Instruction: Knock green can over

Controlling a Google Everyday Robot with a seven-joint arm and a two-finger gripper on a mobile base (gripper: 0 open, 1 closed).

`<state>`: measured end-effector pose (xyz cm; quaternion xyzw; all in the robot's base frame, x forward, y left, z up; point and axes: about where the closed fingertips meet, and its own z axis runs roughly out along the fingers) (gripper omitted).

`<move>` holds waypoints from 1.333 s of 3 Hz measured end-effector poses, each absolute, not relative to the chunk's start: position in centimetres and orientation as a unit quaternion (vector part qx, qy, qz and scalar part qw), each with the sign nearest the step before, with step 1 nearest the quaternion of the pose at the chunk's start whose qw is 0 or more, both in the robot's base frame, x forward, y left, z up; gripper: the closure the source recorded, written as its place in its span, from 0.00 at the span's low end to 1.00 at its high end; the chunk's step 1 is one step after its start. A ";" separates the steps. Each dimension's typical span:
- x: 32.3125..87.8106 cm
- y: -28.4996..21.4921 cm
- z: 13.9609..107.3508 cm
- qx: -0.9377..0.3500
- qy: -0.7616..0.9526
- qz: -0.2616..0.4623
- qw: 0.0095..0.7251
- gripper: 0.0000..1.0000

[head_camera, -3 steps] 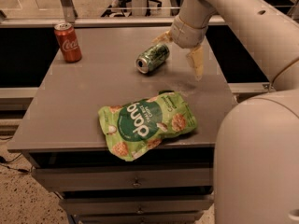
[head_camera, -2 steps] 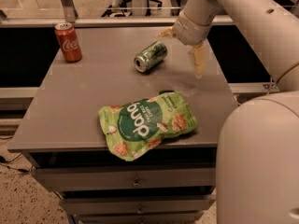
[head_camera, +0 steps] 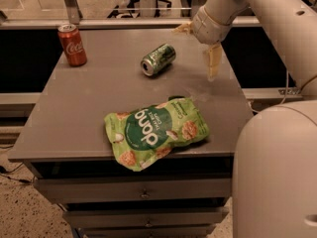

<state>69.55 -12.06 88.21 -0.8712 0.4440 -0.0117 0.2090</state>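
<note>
The green can [head_camera: 158, 59] lies on its side on the grey table [head_camera: 99, 108], toward the back middle, with its silver top facing front-left. My gripper [head_camera: 194, 52] hangs just right of the can, apart from it. It is open and empty: one pale finger [head_camera: 214, 61] points down over the table's right side, and the other finger [head_camera: 182, 29] shows behind, near the back edge.
A red Coca-Cola can [head_camera: 72, 44] stands upright at the back left corner. A flat green snack bag [head_camera: 156, 131] lies at the front, overhanging the edge. My arm and white body [head_camera: 277, 172] fill the right side. A drawer unit sits under the table.
The green can, lying on its side in every frame, has rolled slightly left. My gripper has drawn back a little to the right and away from it.
</note>
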 end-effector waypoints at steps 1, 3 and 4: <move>70.6 -13.7 88.8 -0.829 0.499 0.007 0.251 0.00; 71.6 -15.9 91.6 -0.714 0.598 0.074 0.357 0.00; 71.6 -15.5 91.6 -0.701 0.608 0.088 0.363 0.00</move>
